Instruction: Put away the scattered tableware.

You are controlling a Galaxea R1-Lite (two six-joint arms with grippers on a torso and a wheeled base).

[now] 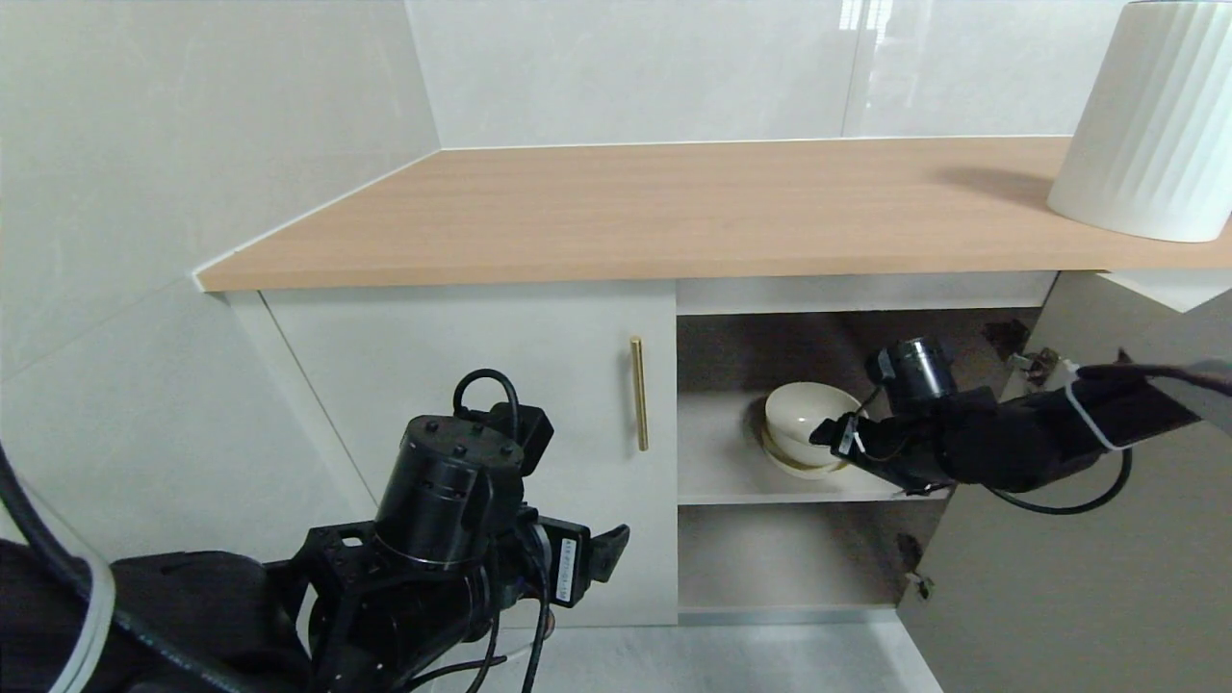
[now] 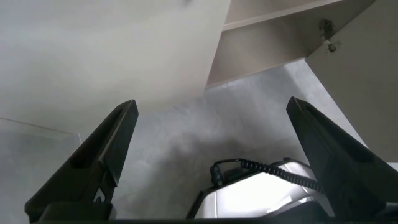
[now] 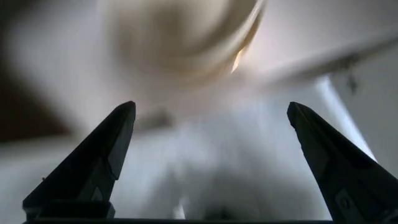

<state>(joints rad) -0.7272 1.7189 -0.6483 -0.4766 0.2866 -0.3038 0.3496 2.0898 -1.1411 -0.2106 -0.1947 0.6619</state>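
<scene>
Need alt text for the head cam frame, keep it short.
The open right hand is beside a cream bowl on the upper shelf of an open cabinet. The left hand hangs low in front of the closed door with its gold handle, below a wooden countertop.

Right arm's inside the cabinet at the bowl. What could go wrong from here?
1. The open right end effector sits at the rim of the bowl, which is stacked on a dish on the shelf; a careless move could knock or drag it.
2. The arm's loose cable hangs beside the open door and might snag.
</scene>
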